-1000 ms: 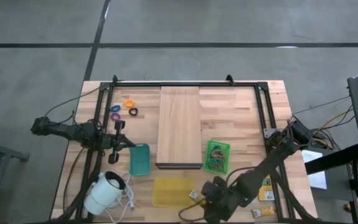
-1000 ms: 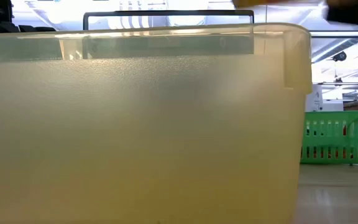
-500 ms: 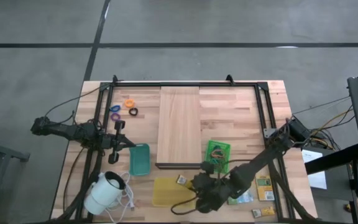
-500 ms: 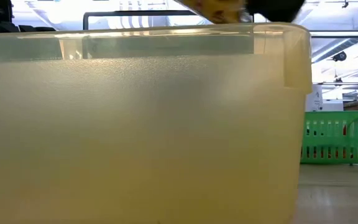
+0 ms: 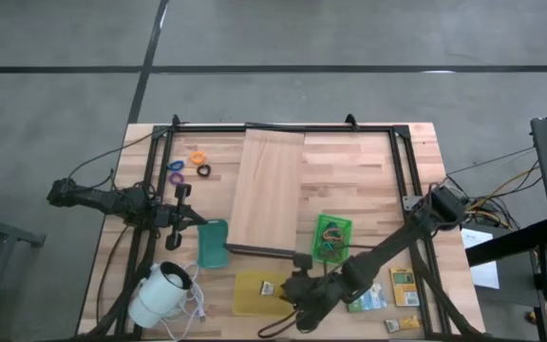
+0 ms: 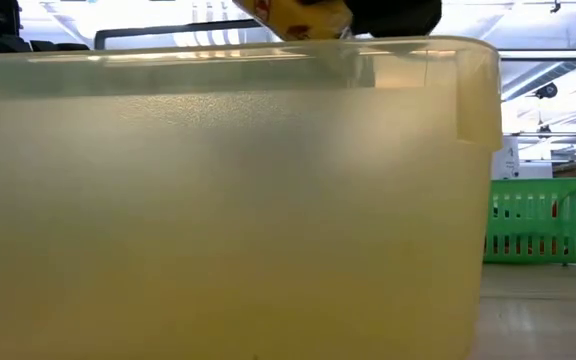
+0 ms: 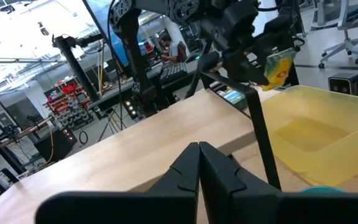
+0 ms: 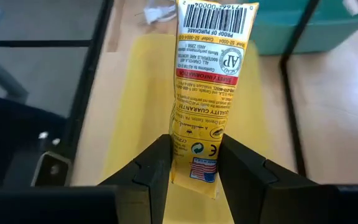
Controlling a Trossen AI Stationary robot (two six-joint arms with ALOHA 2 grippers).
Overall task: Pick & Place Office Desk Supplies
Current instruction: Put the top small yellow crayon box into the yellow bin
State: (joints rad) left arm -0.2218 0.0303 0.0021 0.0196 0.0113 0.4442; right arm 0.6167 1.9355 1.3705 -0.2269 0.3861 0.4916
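Right wrist view | my right tool (image 8: 194, 163) pinches yellow packet (image 8: 210, 81), long axis pointing ahead, directly over yellow bin (image 8: 143, 106) | left tool (image 7: 199, 165) narrow, idle beside teal tray (image 5: 213, 242)

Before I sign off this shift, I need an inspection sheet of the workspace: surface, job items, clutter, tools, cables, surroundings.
Surface: wooden table, long pale board lying askew.
Job's things: yellow packet held above the yellow bin; orange, purple and black rings; green basket holding bands; teal bin; packets near the right edge.
Clutter: white round device.
Tools: right tool shut on the packet; left tool shut, near the teal bin.
Cables: white cord beside the device.
Surroundings: grey floor; lab racks beyond.
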